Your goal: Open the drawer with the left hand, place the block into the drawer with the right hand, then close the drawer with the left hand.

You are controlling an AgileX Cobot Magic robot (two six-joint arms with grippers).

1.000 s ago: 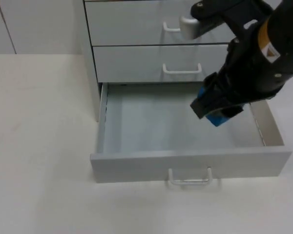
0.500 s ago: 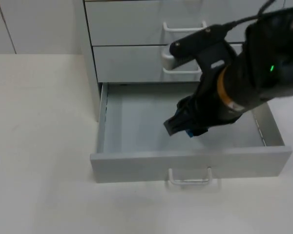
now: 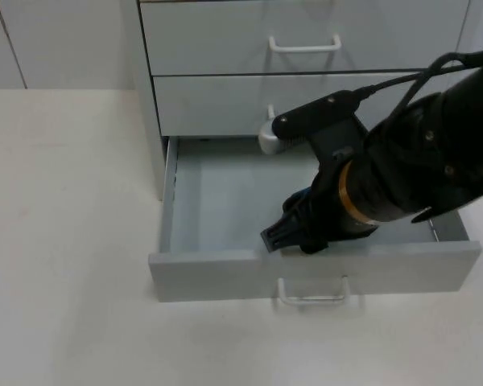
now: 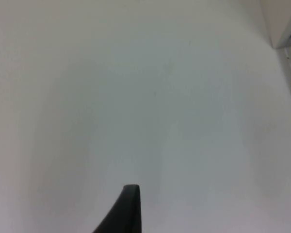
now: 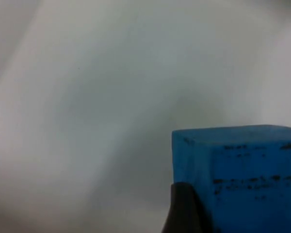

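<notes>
1. between the fingers of the right gripper (image 3: 283, 239) sat the blue block (image 5: 237, 177); the right wrist view showed one black fingertip (image 5: 184, 208) pressed against the block's face, so the jaws were closed on it and not yet released.
2. low inside the open drawer (image 3: 225, 201), the right gripper stood near the front panel, with the block just above or on the drawer floor; contact with the floor could not be confirmed from these views.
3. in the top view the block appeared as a small blue patch (image 3: 300, 195) behind the gripper body, most of it covered by the right arm (image 3: 402, 173), which reached in over the drawer's right half.
4. around the gripper, the drawer floor was bare and pale, and the drawer handle (image 3: 312, 293) on the front panel was untouched.
5. above the open drawer, two upper drawers of the cabinet (image 3: 306, 48) were shut, each with its own handle.
6. away from the cabinet, the left gripper (image 4: 128, 208) waited over the bare white table (image 3: 64, 241); a single fingertip was visible in the left wrist view, so its jaw state could not be determined.
7. task status, as judged from the above:
   - opening the drawer: done.
   - placing the block: in progress; the block was inside the drawer's outline but not let go.
   - remaining: release the block, withdraw the right arm clear of the drawer, then push the drawer shut with the left arm.
</notes>
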